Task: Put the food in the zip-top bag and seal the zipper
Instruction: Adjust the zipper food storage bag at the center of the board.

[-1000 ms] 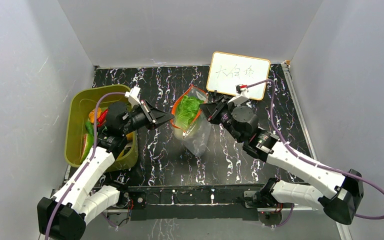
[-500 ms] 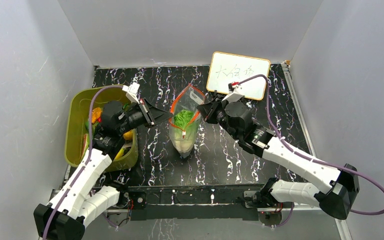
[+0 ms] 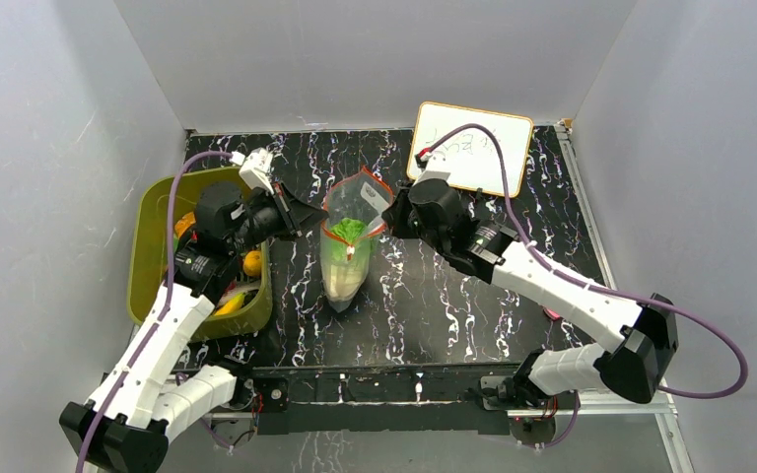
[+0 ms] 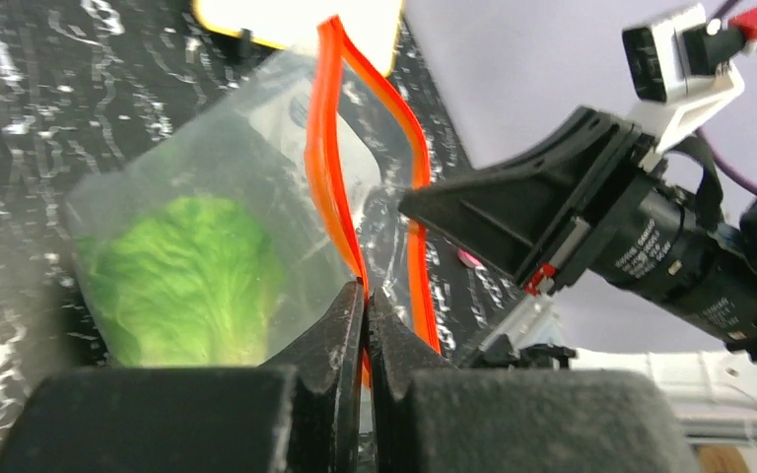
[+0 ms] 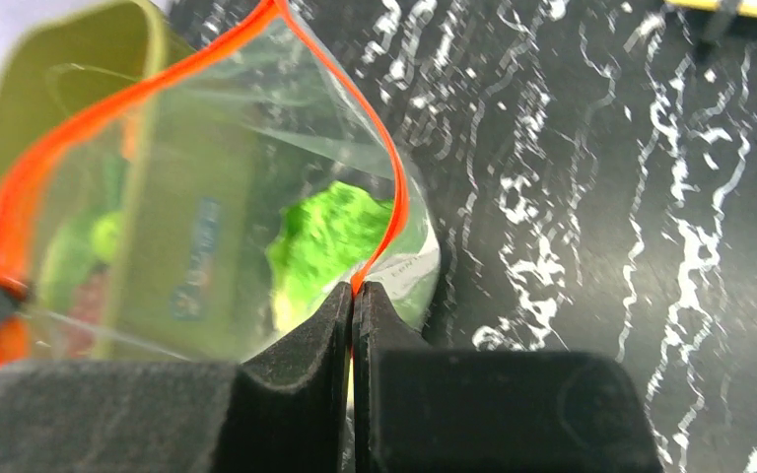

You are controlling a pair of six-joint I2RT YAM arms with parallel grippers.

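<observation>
The clear zip-top bag [image 3: 341, 278] hangs upright over the middle of the table, held by both grippers. Its mouth gapes open, and the red-orange zipper [image 4: 326, 148] runs as two separate strips. My left gripper [image 4: 365, 292] is shut on the zipper's left side. On the opposite side my right gripper [image 5: 354, 290] is shut on the zipper [image 5: 386, 150]. A pale green cabbage [image 3: 347, 233] sits inside the bag [image 5: 207, 197]. More food, among it an orange [image 3: 251, 263] and a yellow banana [image 3: 228, 304], lies in the basket.
An olive-green basket [image 3: 148, 258] stands at the left edge under the left arm. A white board [image 3: 470, 148] with handwriting lies at the back right. Grey walls close in the black marbled table [image 3: 453, 305] on three sides.
Both grippers have carried the bag a little left. It has swung from slanted to upright, and its mouth has spread wider between them.
</observation>
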